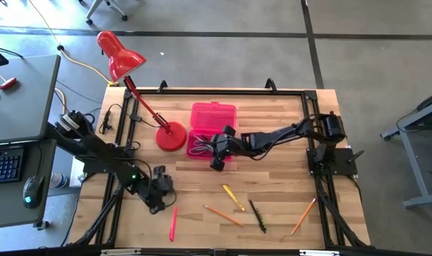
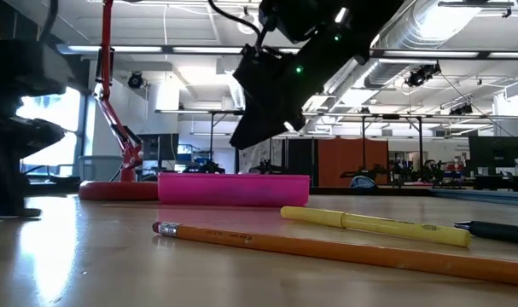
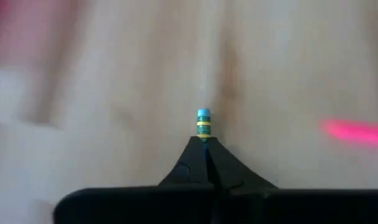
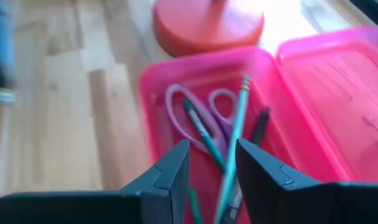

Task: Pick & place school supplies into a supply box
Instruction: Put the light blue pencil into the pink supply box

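Observation:
The hot-pink supply box (image 1: 212, 131) lies open mid-table, its lid flat toward the far edge. Its tray (image 4: 176, 87) holds the purple-handled scissors (image 4: 198, 109), a green pen (image 4: 204, 134), a dark pen (image 4: 260, 124) and a teal pencil (image 4: 235, 134). My right gripper (image 1: 219, 151) (image 4: 212, 149) hovers open over the tray, its fingers on either side of the teal pencil. My left gripper (image 1: 159, 188) (image 3: 204, 140), near the table's left, is shut on a pencil. On the near table lie a yellow pen (image 1: 233, 197), two orange pencils (image 1: 223, 215) (image 1: 303, 215), a dark pen (image 1: 257, 215) and a pink-red pen (image 1: 173, 224). My left gripper pinches a pencil between its two shut fingers. Only the end with the blue eraser and green-yellow band (image 3: 203, 121) pokes out past the fingertips. The gripper hides the rest of the pencil, so how it sits cannot be told.
A red desk lamp's round base (image 1: 171, 136) stands right beside the box on its left, its arm slanting to the far left corner. A dark frame borders the table (image 1: 287, 163). In the low view the yellow pen (image 2: 374, 226) and an orange pencil (image 2: 327, 247) lie nearest.

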